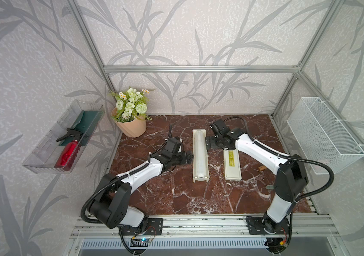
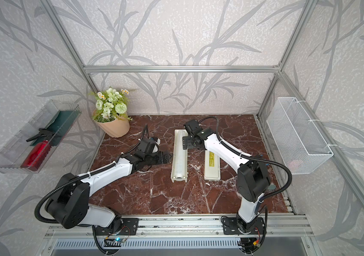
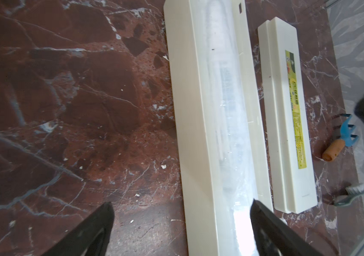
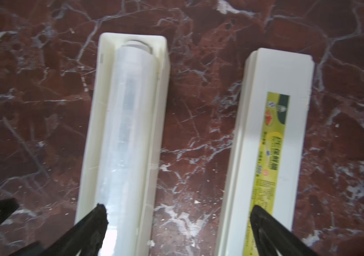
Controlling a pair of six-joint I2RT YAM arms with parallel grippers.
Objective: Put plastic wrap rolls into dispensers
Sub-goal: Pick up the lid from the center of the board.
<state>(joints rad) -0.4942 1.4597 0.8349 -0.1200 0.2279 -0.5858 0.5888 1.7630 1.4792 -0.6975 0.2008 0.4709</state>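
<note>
Seeing the roll (image 1: 200, 153) seated in the box (image 1: 194, 164), left gripper (image 1: 188, 157) and right gripper (image 1: 208, 144) released; next I should fit the lid (image 1: 232, 166).

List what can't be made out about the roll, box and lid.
Cream plastic lid with yellow-green label strip: far end under the right arm in both top views.
Label print: blurred in the right wrist view, too small in top views.
Translucent plastic wrap roll in the open cream box: one end cut off by the left wrist picture's edge and a finger of the left gripper.
Small blue rake: mostly behind that arm in top views.
</note>
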